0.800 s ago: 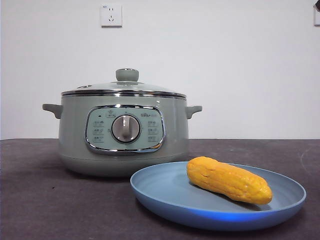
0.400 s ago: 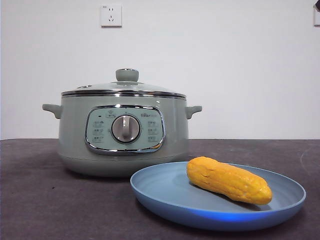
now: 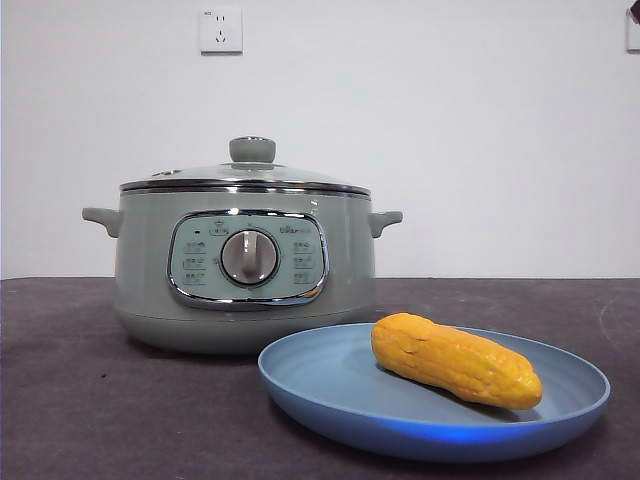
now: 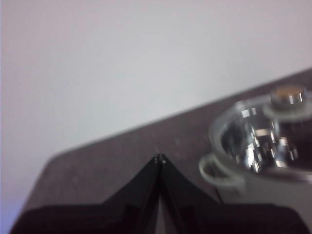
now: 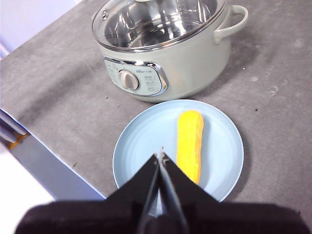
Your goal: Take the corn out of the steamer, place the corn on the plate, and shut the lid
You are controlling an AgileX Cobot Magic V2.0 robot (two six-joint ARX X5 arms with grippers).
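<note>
Corn (image 3: pixel 456 360) lying on plate (image 3: pixel 330 385), unmoved, lid (image 3: pixel 245 175) on, both pincers closed, empty.

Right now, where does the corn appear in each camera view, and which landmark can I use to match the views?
Front view: the corn lies on the plate, lower right, in front of the steamer.
Left wrist view: the corn is not in it; only the steamer shows.
Right wrist view: the corn lies on the plate, just beyond the shut right gripper.
Shared landmark: the steamer.

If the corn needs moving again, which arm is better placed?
Probably the right: the right gripper hangs shut high up and back from the plate, pointing toward the corn. The left gripper is beside the steamer.
</note>
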